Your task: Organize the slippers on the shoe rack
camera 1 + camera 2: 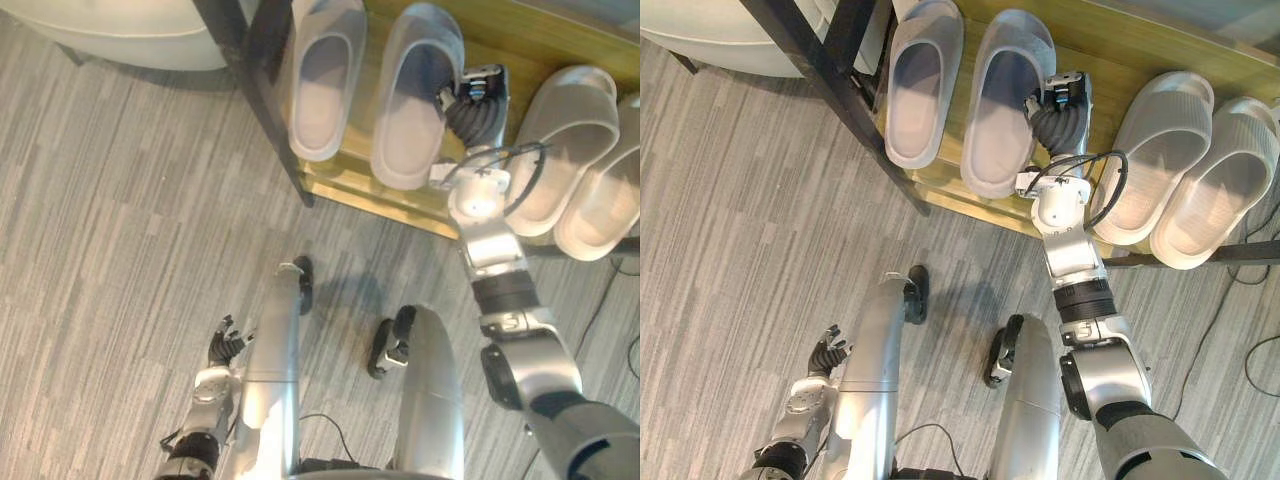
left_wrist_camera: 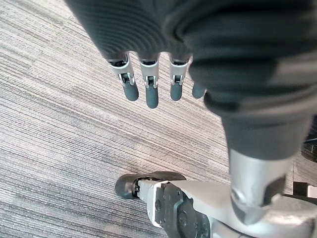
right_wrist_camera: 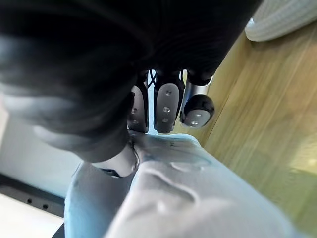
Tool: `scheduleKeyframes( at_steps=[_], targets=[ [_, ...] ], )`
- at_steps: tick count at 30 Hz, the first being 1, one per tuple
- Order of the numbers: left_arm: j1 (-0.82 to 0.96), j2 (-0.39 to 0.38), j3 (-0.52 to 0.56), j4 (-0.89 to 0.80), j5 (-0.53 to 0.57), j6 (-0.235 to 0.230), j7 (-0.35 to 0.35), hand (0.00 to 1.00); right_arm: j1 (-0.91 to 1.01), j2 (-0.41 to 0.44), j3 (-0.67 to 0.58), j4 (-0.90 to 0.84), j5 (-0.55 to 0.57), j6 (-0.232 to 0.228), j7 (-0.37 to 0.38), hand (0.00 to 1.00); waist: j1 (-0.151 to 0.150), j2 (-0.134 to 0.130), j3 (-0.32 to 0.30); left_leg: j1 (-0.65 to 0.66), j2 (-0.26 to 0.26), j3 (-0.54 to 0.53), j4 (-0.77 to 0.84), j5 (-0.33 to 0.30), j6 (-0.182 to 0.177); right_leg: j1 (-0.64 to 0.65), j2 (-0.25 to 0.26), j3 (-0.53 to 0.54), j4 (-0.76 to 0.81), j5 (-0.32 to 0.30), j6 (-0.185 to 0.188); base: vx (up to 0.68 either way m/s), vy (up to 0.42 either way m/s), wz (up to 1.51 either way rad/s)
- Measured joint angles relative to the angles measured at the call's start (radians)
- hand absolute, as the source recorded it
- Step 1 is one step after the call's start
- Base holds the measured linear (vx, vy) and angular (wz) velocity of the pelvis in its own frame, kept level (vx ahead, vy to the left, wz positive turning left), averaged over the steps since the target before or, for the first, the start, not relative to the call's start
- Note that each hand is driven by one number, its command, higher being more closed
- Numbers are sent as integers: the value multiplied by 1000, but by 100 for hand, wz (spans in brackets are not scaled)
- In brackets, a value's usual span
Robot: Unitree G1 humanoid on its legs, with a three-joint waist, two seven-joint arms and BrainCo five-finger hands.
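- Reaching forward from the lower right, the right arm stretches nearly straight to the shoe rack (image 1: pixel 1120 50), and the right hand (image 1: pixel 1060 110) sits at the right-hand edge of a lilac-grey slipper (image 1: pixel 995 150).
- In the right wrist view, the fingers (image 3: pixel 166 106) bend down over the slipper's raised edge with the slipper lying under the palm, so the hand grips it. The thumb can be seen.
- The gripped slipper lies on the rack's wooden shelf, toe away from the robot, its heel end just over the shelf's front edge.
- Its mate (image 1: pixel 920 90) lies just beside it on the left, parallel to it, near the rack's black frame post (image 1: pixel 830 80).
- Two white ribbed slippers (image 1: pixel 1150 160) lie side by side on the same shelf to the right of the hand, angled and slightly past the front edge.
- The left arm hangs low at the robot's side. The left hand (image 1: pixel 828 350) is above the grey floor (image 1: pixel 740 250), its fingers (image 2: pixel 148 89) straight and relaxed, holding nothing.
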Motion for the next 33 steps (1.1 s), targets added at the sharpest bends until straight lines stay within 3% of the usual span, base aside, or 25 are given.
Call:
scheduleKeyframes(
  at_steps=[11, 19, 25, 33],
  targets=[
    [3, -8, -9, 6, -22, -19, 3, 0, -96, -30, 4, 97, 82, -2, 4, 0, 19, 1, -18, -17, -1, -7, -7, 15, 3, -5, -9, -21, 1, -5, -9, -8, -12, 5],
    [0, -10, -9, 21, -34, -20, 17, 0, -99, -30, 13, 112, 191, -11, 53, 0, 19, 0, -24, -13, 0, -3, -15, 18, -5, -5, -12, -21, 0, -4, -10, 0, 0, 0],
    [0, -9, -9, 22, -41, -19, 17, 0, -77, -20, 20, 111, 195, -13, 62, 0, 19, 0, -25, -11, 4, 0, -15, 19, -4, -4, -10, -19, -1, -4, -10, -3, -1, -1],
    [1, -13, 10, 19, -40, -11, 19, 0, 125, 157, -1, -20, 197, -38, 7, 0, 19, 0, -25, 12, 15, -2, -20, 20, -9, 15, 3, -19, -13, -3, -13, -9, -8, -4]
  ],
)
